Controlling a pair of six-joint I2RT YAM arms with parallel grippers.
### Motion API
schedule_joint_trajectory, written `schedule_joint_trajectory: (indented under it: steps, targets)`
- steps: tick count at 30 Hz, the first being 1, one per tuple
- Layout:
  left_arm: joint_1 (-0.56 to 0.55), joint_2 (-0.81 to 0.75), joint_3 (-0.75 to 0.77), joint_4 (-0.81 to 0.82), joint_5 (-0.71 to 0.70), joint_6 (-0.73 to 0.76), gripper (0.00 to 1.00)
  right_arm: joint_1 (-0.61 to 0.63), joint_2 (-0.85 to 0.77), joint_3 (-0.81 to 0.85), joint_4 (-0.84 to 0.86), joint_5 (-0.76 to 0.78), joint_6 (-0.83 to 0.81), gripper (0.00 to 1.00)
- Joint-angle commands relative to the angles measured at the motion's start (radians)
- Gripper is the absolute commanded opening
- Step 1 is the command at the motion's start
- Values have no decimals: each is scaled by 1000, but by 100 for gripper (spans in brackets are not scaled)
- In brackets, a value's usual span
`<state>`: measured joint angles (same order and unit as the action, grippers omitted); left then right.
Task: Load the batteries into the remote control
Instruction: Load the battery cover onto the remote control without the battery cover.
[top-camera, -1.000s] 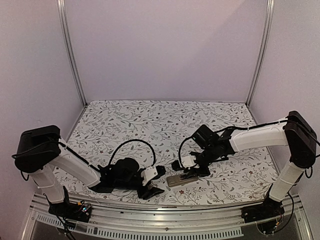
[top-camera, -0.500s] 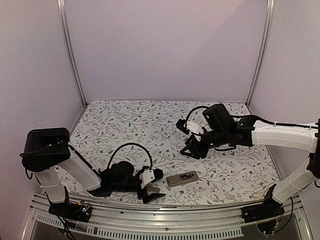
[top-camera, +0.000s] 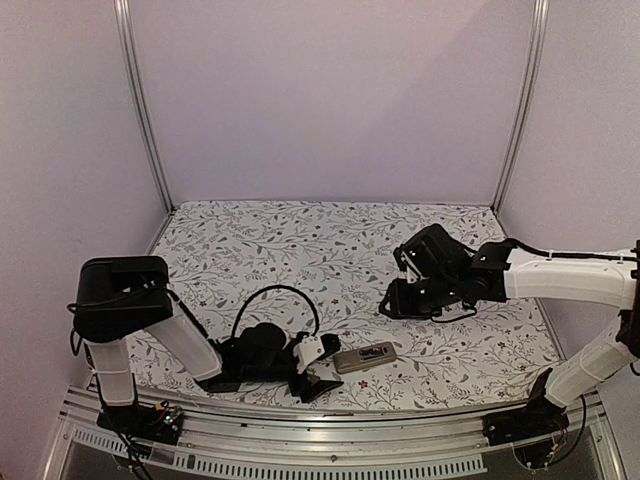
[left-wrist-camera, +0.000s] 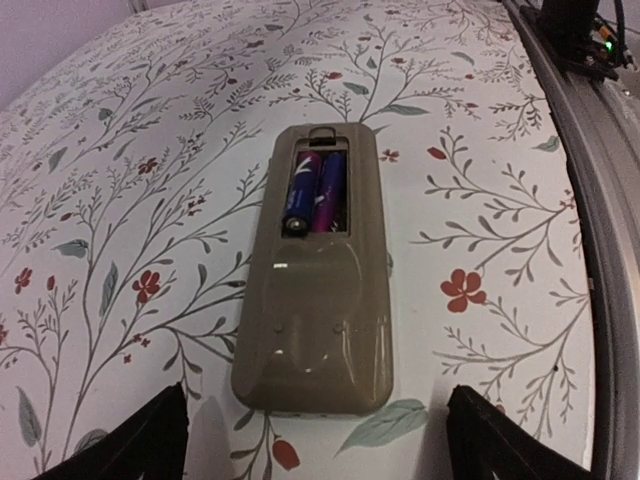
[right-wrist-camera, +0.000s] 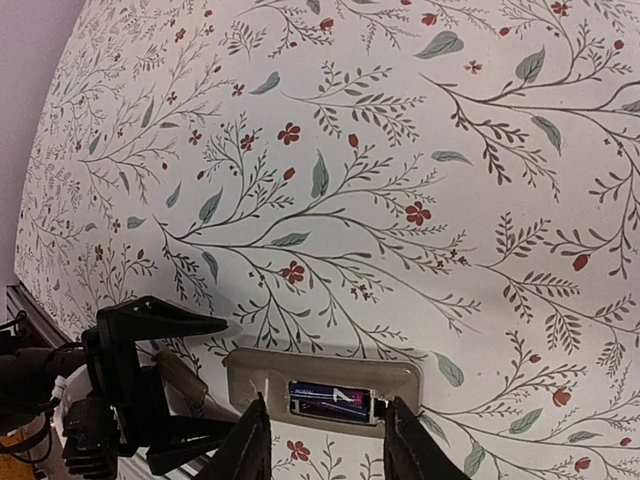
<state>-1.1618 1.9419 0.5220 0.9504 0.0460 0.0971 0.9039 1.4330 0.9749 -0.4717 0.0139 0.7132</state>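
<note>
**Clerk:** Item one, remote control (top-camera: 365, 357). Position?

**Checker:** On the table (top-camera: 300, 250), near its front edge. It lies flat with the tan-grey back up.

**Clerk:** Item two, batteries (left-wrist-camera: 315, 190). Count and place?

**Checker:** Two, dark with a purple sheen. They sit side by side in the battery recess (left-wrist-camera: 318, 143), running lengthwise along the remote. Both are in plain sight from the left wrist view, and the recess is uncovered.

**Clerk:** Item three, left gripper (top-camera: 325, 366).

**Checker:** It sits low over the cloth, at the end of the remote farthest from the recess. The jaws are spread wide. Its black fingers (left-wrist-camera: 130, 440) stand one on each side of that end, apart from it. It holds nothing.

**Clerk:** Item four, right gripper (top-camera: 392, 302).

**Checker:** It is raised above the table, farther back than the remote and a little to the right, well apart from it. Its fingers (right-wrist-camera: 250, 445) are parted by a moderate gap with nothing between them. The right wrist view looks down past them onto the remote and the two cells.
</note>
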Motion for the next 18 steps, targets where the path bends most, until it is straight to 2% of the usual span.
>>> schedule_joint_trajectory:
  steps: [1, 9, 13, 18]
  targets:
    - [-7, 43, 5, 14, 5, -17, 87, 58, 34, 16, -57, 60, 106, 36]
    - [-29, 103, 19, 73, 31, -38, 80, 92, 110, 35, -60, 42, 146, 30]
    - [-31, 111, 15, 92, 27, -38, 72, 111, 154, 69, -69, 20, 118, 27]
    - [-31, 122, 22, 90, 30, -42, 63, 140, 215, 102, -85, -3, 103, 28]
